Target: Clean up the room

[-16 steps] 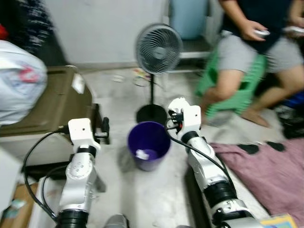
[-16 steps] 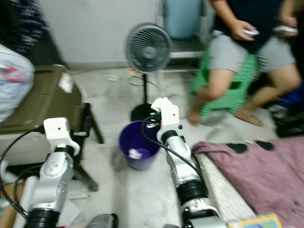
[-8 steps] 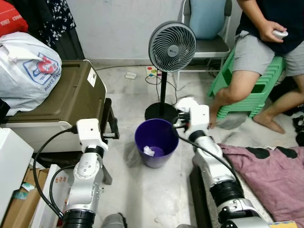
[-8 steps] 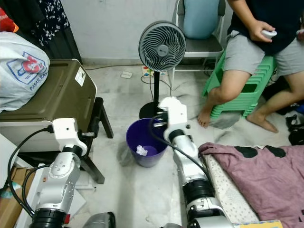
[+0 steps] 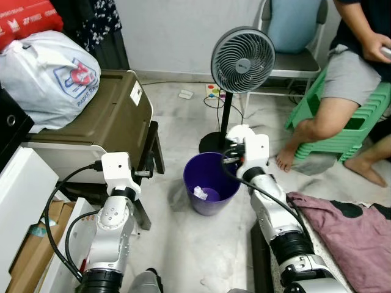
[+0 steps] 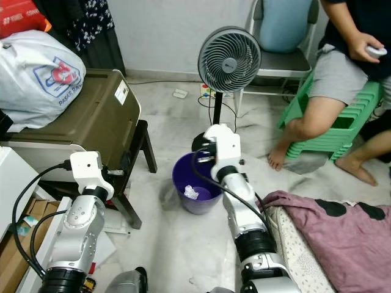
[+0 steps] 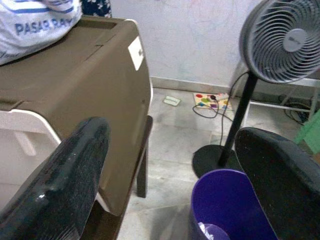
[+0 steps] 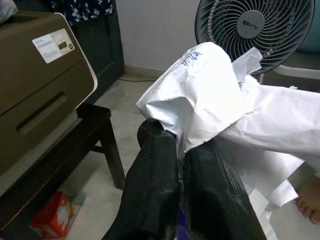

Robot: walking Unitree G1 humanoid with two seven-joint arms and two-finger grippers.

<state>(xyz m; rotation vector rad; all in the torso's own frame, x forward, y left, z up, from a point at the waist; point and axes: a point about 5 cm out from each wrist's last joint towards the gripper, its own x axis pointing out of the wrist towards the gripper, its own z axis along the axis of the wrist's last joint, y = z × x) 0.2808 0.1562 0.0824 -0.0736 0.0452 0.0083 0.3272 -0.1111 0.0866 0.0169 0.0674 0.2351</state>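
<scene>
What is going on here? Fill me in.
The robot stands over a purple bin beside a standing fan. Its right gripper is shut on a crumpled white paper and sits at the bin's far rim, so the paper looks about to go in. One scrap already lies inside the bin. The left gripper is open and holds nothing. A person sits on a green stool nearby.

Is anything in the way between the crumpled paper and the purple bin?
Nothing visible. The right pincer holds the crumpled white paper by the open purple bin, whose mouth is uncovered, with just one scrap inside.
</scene>
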